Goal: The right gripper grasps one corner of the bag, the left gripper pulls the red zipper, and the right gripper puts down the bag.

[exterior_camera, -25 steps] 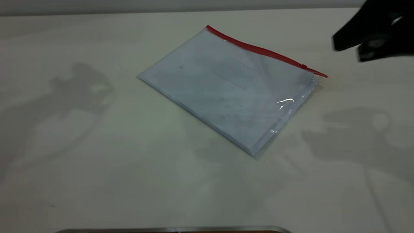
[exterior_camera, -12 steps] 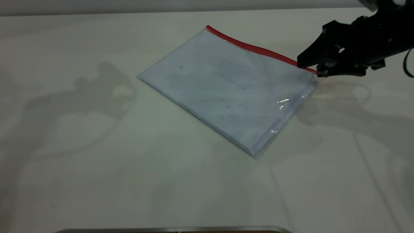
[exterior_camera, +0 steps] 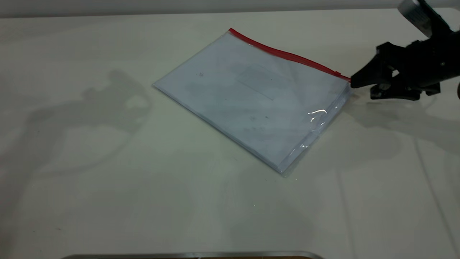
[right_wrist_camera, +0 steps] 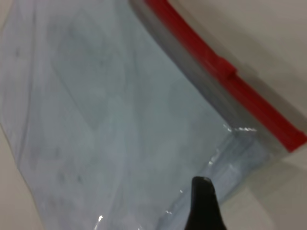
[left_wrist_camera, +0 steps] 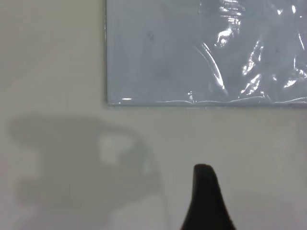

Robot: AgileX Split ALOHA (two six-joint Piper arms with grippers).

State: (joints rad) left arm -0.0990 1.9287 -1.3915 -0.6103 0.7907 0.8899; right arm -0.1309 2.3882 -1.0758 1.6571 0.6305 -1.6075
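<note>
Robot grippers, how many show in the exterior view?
1. The black pointed right gripper sits at the clear plastic bag's red-zipper corner. The left gripper appears only in its wrist view.

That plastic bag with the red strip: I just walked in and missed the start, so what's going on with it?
The bag lies flat on the table with paper inside, its red zipper along the far edge and the slider near the right end. The right tool, jaws apart, sits low at the corner of the bag where the red strip ends, apparently lining up a grasp; it holds nothing yet. The left tool hangs above bare table beside the bag's opposite edge.
</note>
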